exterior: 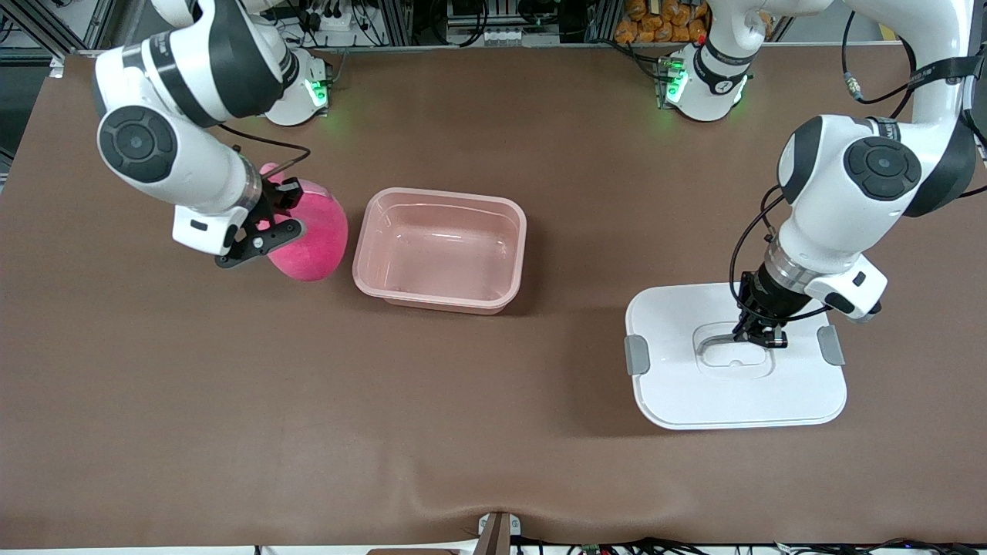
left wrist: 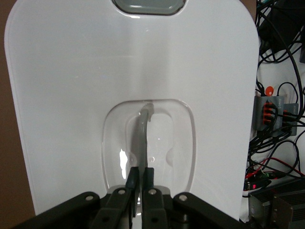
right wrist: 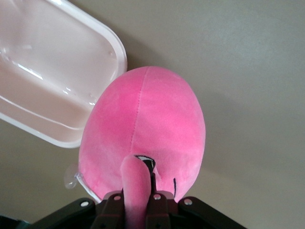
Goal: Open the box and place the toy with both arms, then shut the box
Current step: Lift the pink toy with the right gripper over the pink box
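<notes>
Front view — toy (exterior: 312, 235) beside box (exterior: 441, 250) rim

Pinched toy (right wrist: 145, 129) (beside box (right wrist: 52, 71))

Bright pink toy (exterior: 312, 235), pale translucent pink box (exterior: 440, 250), white lid (exterior: 736, 385) with grey clips, brown table (exterior: 493, 432).
</notes>
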Action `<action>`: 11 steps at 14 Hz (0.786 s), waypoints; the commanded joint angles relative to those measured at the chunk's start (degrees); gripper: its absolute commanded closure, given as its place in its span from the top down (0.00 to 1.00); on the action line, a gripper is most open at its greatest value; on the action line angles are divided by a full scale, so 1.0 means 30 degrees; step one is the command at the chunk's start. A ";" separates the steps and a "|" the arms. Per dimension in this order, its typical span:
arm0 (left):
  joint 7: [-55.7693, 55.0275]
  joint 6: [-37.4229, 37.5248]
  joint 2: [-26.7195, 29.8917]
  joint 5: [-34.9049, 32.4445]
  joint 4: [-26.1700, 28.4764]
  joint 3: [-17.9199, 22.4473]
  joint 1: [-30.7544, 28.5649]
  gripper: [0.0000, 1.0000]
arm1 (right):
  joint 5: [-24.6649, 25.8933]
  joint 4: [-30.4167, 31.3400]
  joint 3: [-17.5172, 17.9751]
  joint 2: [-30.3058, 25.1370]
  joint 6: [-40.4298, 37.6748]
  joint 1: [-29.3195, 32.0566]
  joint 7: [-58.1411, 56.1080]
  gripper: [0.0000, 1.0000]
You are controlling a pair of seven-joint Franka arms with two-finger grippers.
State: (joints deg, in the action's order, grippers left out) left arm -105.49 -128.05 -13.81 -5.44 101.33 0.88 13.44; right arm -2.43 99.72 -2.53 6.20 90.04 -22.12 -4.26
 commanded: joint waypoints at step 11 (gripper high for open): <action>0.0448 0.0144 0.0237 0.0290 0.0119 -0.0116 -0.0058 0.00 | -0.4051 -0.7100 -0.0213 0.4580 -0.4054 -0.1970 0.8363 0.00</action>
State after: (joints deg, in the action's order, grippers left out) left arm -105.49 -128.05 -13.81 -5.44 101.39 0.83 13.48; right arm -12.34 85.34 -2.75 15.23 81.66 -28.08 19.22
